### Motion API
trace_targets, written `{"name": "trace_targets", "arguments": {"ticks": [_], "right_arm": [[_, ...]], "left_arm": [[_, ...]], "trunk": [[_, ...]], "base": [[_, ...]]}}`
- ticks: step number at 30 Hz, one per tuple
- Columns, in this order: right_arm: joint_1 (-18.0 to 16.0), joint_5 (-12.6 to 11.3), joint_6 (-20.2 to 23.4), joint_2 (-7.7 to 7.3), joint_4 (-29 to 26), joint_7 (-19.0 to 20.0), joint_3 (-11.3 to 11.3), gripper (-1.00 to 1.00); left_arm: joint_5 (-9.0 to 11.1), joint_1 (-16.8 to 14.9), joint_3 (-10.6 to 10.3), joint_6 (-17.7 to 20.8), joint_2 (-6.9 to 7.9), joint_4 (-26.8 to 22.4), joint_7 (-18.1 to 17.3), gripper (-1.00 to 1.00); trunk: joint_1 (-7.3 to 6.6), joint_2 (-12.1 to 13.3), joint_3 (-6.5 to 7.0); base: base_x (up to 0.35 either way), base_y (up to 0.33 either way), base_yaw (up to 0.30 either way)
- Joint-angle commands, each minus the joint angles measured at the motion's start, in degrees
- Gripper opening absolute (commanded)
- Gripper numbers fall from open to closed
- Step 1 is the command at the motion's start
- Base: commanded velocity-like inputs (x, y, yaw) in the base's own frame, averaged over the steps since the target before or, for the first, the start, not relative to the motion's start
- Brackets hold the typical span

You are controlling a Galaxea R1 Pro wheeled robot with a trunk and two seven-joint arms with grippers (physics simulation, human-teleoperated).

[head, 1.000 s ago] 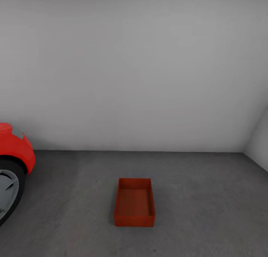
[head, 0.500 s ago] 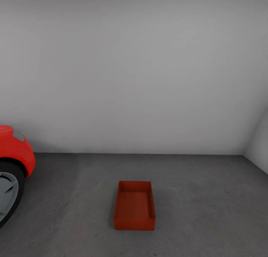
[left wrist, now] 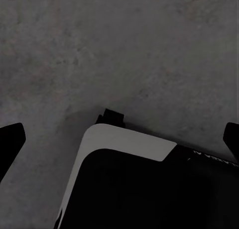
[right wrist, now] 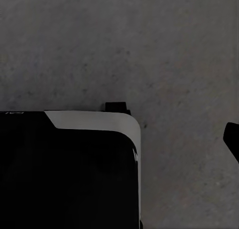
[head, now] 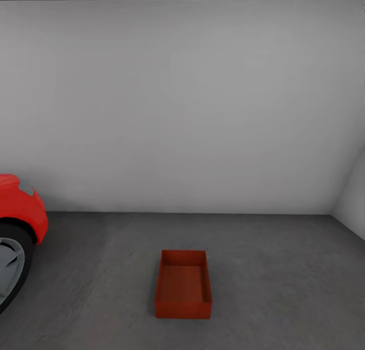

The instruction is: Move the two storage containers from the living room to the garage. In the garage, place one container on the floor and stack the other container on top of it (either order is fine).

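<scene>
Left gripper [left wrist: 119, 139] fingers spread wide, empty, over concrete floor [left wrist: 124, 50]. Right gripper: one fingertip [right wrist: 233, 139] visible, spread cannot be told. One storage container [head: 183, 284] sits upright on floor, well right of red car [head: 17, 208]; white wall [head: 182, 106] behind

No readable text, labels, brands or nos. anywhere. Left wrist view: faint light marks on the black robot base [left wrist: 149, 189], right of frame centre just below the pale edge, too small/blurred to read. Right wrist view: similar faint smudge at left edge on the base, illegible too.
</scene>
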Motion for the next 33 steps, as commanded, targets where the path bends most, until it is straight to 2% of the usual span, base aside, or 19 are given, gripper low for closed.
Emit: {"name": "trace_targets", "arguments": {"ticks": [1, 23, 33], "right_arm": [[-0.08, -0.45, -0.33, 0.02, 0.19, -0.04, 0.49, 1.0], [-0.08, -0.45, -0.31, -0.05, 0.19, -0.05, 0.47, 1.0], [-0.08, -0.22, 0.15, -0.11, 0.19, -0.1, 0.68, 1.0]], "left_arm": [[0.44, -0.03, -0.49, -0.13, -0.01, 0.01, 0.14, 1.0], [0.41, -0.03, -0.49, -0.13, -0.01, 0.01, 0.14, 1.0], [0.42, -0.03, -0.49, -0.13, -0.01, 0.01, 0.14, 1.0]], "trunk": [[0.0, -0.04, 0.03], [0.0, -0.04, 2.06], [0.0, -0.04, 2.25]], "base": [[0.0, 0.0, 0.0], [0.0, 0.0, 0.0], [0.0, 0.0, 0.0]]}}
